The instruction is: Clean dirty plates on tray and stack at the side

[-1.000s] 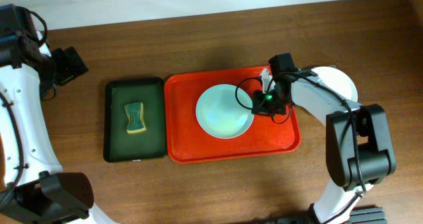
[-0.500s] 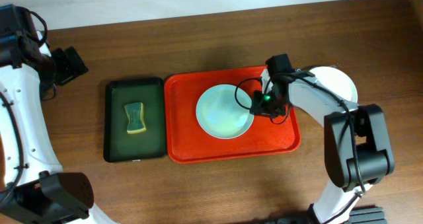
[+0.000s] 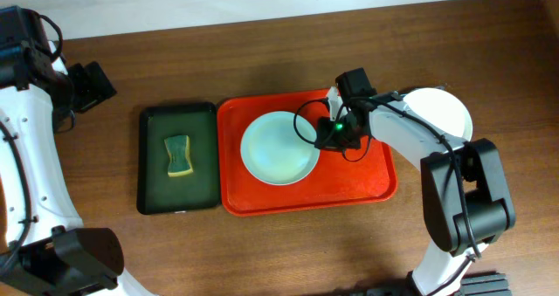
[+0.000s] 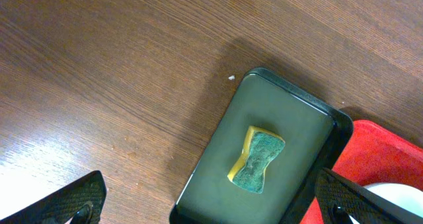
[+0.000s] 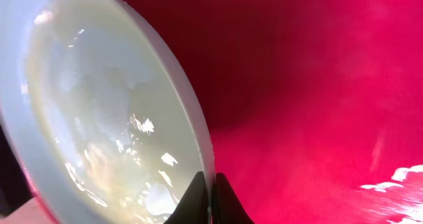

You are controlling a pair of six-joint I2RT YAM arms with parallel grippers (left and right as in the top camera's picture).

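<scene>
Since a second ago, the plate (image 3: 278, 148) on the red tray (image 3: 367, 178) has slid toward the tray's left half, and the right tool (image 5: 212, 196) has come left with it; everything else lies as it did.

At the far left, the left arm (image 3: 26, 148) stands along the edge of the table (image 3: 262, 60), and the left tool (image 4: 211, 204) hangs high above the wood with its fingers (image 4: 73, 201) spread wide, holding nothing. Below and to the right of it sits the dark green tray (image 3: 205, 126), its long side just beside the red tray's left rim. A green and yellow sponge (image 3: 179, 154), pinched in at the waist, lies flat near the middle of the green tray.

Next comes the red tray, with the pale mint plate resting left of centre in it. The right wrist view shows glossy highlights and a faint yellowish film on the plate's inner face. The right tool's two fingers are pressed almost together, pinching the plate's thin right rim between them. Whether that rim is raised off the tray cannot be told.

Furthest right, a white plate (image 3: 450, 113) sits on the table just beyond the red tray's right edge, partly covered by the right arm (image 3: 410, 134); how many are stacked there cannot be told.
</scene>
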